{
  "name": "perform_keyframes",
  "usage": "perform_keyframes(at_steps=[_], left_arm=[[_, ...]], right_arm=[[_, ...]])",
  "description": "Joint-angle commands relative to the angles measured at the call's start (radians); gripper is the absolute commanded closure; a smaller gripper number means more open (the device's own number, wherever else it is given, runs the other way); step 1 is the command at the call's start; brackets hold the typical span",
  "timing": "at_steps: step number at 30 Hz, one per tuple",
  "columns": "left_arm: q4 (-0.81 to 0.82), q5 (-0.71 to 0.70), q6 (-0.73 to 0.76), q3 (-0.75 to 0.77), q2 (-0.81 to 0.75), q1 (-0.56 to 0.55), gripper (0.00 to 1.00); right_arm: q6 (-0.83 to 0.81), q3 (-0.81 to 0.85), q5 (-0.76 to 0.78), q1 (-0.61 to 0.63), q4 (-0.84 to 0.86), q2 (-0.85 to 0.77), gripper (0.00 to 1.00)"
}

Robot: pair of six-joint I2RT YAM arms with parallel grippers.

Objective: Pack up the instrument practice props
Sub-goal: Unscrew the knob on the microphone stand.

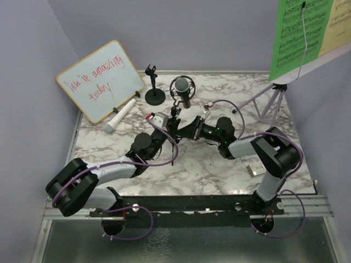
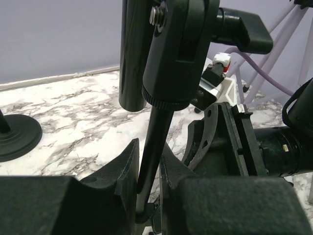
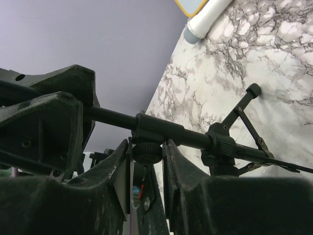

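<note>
Nearest us, mid-table, the left gripper [image 2: 149, 169] is clamped on the thin pole of the black tripod [image 2: 155, 132]. The right gripper [image 3: 146, 157] has its jaws close about a knob on the same pole, though we cannot tell whether they pinch it. Just behind, a microphone [image 1: 182, 87] sits in the tripod's ring; farther back are the round-base holder [image 1: 154, 96], a second microphone [image 1: 122, 114] lying by the whiteboard [image 1: 100, 79], and, far right, the lilac music rack [image 1: 271, 101] carrying its sheets [image 1: 299, 38]. We judge the packing barely begun: every prop is out on the table [image 1: 208, 170], and no box shows.
</note>
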Motion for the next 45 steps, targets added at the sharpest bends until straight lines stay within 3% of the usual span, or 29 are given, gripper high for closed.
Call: perform_keyframes(at_steps=[1,4,5,16,26,32,40,45], left_arm=[[-0.006,-0.03,-0.034,-0.023,0.014,-0.015,0.96],[-0.009,-0.046,-0.029,-0.028,0.013,-0.015,0.98],[-0.011,-0.051,-0.03,-0.03,0.012,-0.015,0.99],[-0.081,-0.015,-0.064,-0.017,0.005,-0.015,1.0],[-0.16,0.022,-0.103,0.019,-0.019,-0.015,1.0],[-0.167,0.031,-0.157,0.027,0.0,-0.015,1.0],[-0.167,0.02,-0.193,0.023,0.007,-0.015,1.0],[-0.17,-0.009,-0.188,0.022,0.002,-0.014,1.0]], right_arm=[[-0.025,-0.019,0.014,0.006,0.012,-0.021,0.79],[-0.1,-0.014,-0.003,0.007,-0.032,-0.029,0.98],[-0.142,-0.01,-0.01,0.006,-0.06,-0.033,0.99],[-0.769,0.021,0.064,0.007,-0.319,-0.099,0.99],[-1.573,-0.039,0.205,0.062,-0.296,-0.155,1.0],[-1.975,-0.07,0.347,0.13,-0.158,-0.079,1.0],[-2.514,-0.138,0.56,0.227,0.253,0.126,1.0],[-2.502,-0.126,0.58,0.257,0.224,0.125,0.92]])
